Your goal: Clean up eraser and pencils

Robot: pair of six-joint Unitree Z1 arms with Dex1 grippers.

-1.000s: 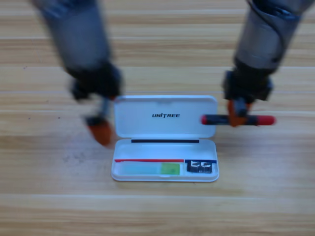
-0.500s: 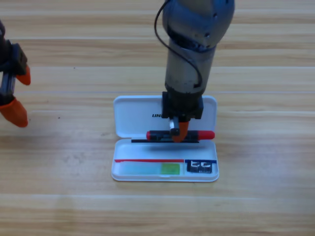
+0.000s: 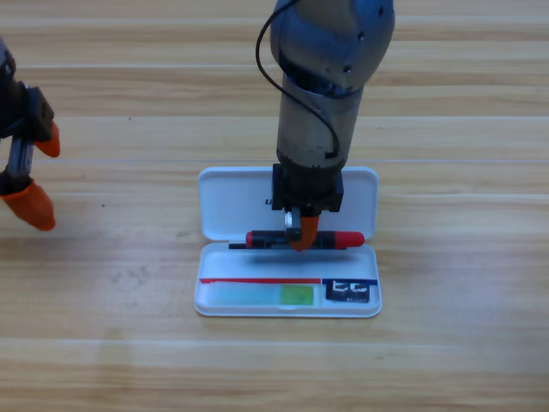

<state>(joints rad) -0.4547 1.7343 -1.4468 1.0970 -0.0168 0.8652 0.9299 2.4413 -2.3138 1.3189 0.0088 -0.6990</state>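
Red-ended pencil in right hand (over case)

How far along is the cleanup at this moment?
Done: the eraser and green pencil lie in the white case. In hand: the right gripper holds the red-ended black pencil over the case's hinge. Left: setting it inside. The left gripper waits at the left edge.

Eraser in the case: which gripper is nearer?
Right. The right gripper holds the red-ended pencil just above the hinge of the white case; the left gripper waits at the left edge.
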